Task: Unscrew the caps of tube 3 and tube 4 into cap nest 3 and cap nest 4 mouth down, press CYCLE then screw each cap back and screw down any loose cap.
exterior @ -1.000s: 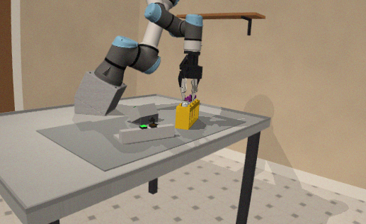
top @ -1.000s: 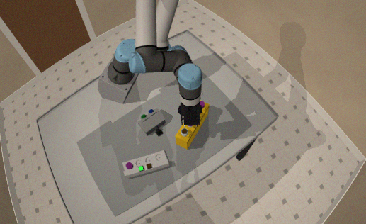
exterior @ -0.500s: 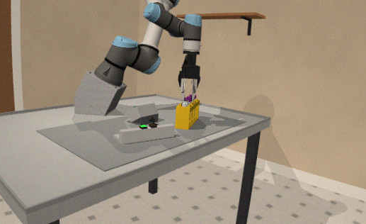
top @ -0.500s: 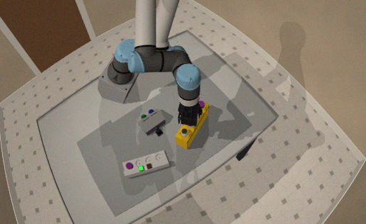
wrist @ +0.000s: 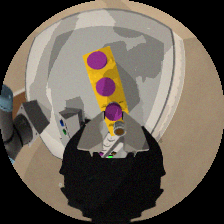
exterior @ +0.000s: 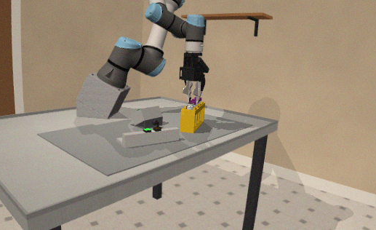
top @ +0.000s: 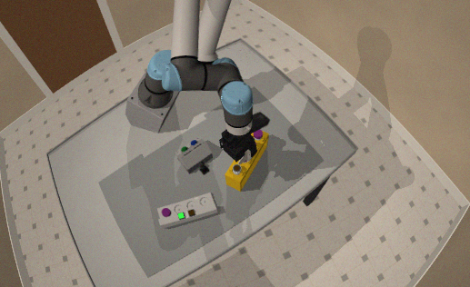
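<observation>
The yellow decapping station holds a row of tubes. My gripper stands upright over it, shut on the purple cap of tube 3, which sits at the top of its tube. Tube 4 at the near end is open, without a cap. Tubes 1 and 2 carry purple caps. The cap tray holds one purple cap in its end nest. Its green lamp is lit.
The key housing with the green key and the blue key stands between the arm's base and the tray. The grey mat covers the table's middle. A wall shelf hangs behind.
</observation>
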Available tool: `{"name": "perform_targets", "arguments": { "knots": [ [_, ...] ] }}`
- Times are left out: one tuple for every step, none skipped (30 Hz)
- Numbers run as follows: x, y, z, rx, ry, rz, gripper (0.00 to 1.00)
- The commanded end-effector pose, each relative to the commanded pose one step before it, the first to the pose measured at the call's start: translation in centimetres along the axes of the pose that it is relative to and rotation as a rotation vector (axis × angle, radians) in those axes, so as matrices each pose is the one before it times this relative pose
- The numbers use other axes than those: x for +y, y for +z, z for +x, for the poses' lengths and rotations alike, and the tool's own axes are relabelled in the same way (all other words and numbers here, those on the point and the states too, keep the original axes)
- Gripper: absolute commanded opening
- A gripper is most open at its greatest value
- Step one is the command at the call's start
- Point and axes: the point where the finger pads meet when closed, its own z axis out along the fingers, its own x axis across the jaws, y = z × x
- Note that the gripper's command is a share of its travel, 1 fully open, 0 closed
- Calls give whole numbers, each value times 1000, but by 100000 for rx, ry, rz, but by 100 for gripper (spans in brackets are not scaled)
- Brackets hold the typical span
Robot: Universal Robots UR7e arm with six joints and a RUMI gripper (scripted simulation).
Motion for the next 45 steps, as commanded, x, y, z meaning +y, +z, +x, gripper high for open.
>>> {"name": "perform_targets", "arguments": {
  "knots": [
    [-27, 9, 17, 9, 23495, -1695, 0],
    [-3, 3, 2, 0, 0, -1, 0],
    [0, 0, 0, 0, 0, 0, 0],
    [0, 0, 0, 0, 0, 0, 0],
    [0, 0, 0, 0, 0, 0, 0],
    [0, 0, 0, 0, 0, 0, 0],
    [4, -3, -2, 0, 0, 1, 0],
    [-1, 1, 1, 0, 0, 0, 0],
    [-1, 1, 1, 0, 0, 0, 0],
    [-1, 1, 0, 0, 0, 0, 35],
    [-1, 1, 0, 0, 0, 0, 35],
    [0, 0, 0, 0, 0, 0, 35],
    [7, -3, -2, 1, -1, 3, 35],
    [-2, 1, 1, 0, 0, -1, 35],
    [-2, 1, 0, 0, 0, -1, 35],
    [-1, 1, 0, 0, 0, 0, 35],
    [-1, 0, 0, 0, 0, 0, 35],
    [2, -2, 0, 3, -64, 32, 35],
    [-1, 1, 0, -1, 18, -9, 35],
    [0, 0, 0, 0, 1, -1, 35],
    [-9, -42, 3, -3, -8288, -25, 35],
    [0, 0, 0, 0, 0, 0, 35],
    [0, 0, 0, 0, 0, 0, 35],
    [4, -5, -2, 0, -8334, 2, 35],
    [0, 0, 0, 0, -8333, 0, 35],
    [-2, 2, 2, 0, -8333, -1, 35],
    [-2, 2, 2, 0, -6982, -24, 35],
    [2, -2, -2, 2, -1351, 24, 35],
    [-1, 2, 1, 0, -8333, -1, 35],
    [2, -2, -2, 0, 0, 1, 35],
    [-1, 2, 2, 0, -8333, -1, 35],
    [-1, 2, 2, -6, -7858, -27, 35],
    [2, -3, -3, 8, -475, 27, 35],
    [-1, 1, 2, 0, -8333, -1, 35],
    [-1, 2, 2, -36, -6818, -92, 35],
    [1, -3, -3, 41, -1516, 91, 35],
    [-1, 1, 2, 0, -8333, -1, 35],
    [1, -3, -3, 1, 0, 1, 35],
    [0, 0, 0, 0, 0, 0, 35],
    [0, 0, 0, 0, 0, 0, 35],
    [0, -1, -1, 1, -8333, 0, 35],
    [0, 0, 0, 0, -4720, 0, 35],
    [0, 0, 0, 0, 0, 0, 35],
    [0, 0, 0, 0, 0, 0, 35],
    [-1, 5, 6, -1, 1, -2, 35]
  ]
}}
